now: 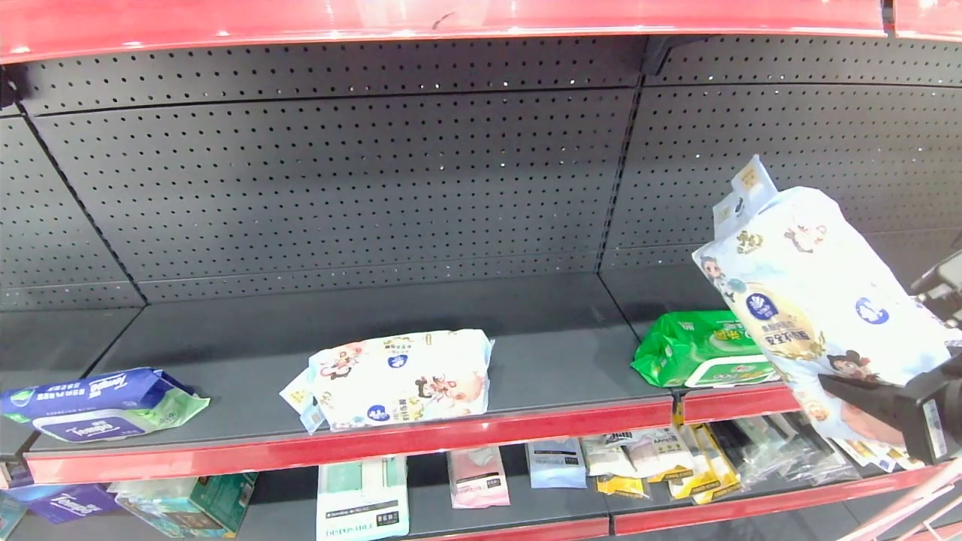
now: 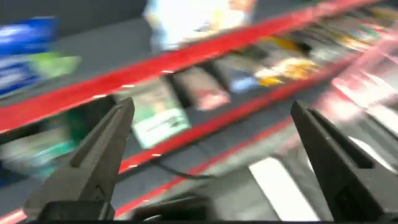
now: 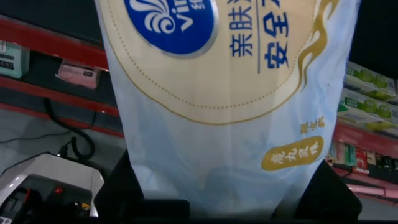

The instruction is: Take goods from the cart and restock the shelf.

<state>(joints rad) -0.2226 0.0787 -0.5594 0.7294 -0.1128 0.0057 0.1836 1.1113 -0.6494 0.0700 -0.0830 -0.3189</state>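
Note:
My right gripper (image 1: 875, 402) is shut on a white cartoon-print tissue pack (image 1: 815, 300), held tilted in the air at the right, above and in front of the shelf's red front edge (image 1: 361, 443). Up close, the same pack (image 3: 230, 106) sits between the right fingers. A matching white pack (image 1: 402, 379) lies on the dark shelf board near its front edge, at the middle. My left gripper (image 2: 214, 155) hangs open with nothing between its fingers, low in front of the lower shelves.
A green wipes pack (image 1: 703, 349) lies on the shelf just under the held pack. A blue tissue pack (image 1: 98, 402) lies at the far left. The lower shelf (image 1: 526, 518) holds several small packets. Perforated back panels (image 1: 338, 180) close off the rear.

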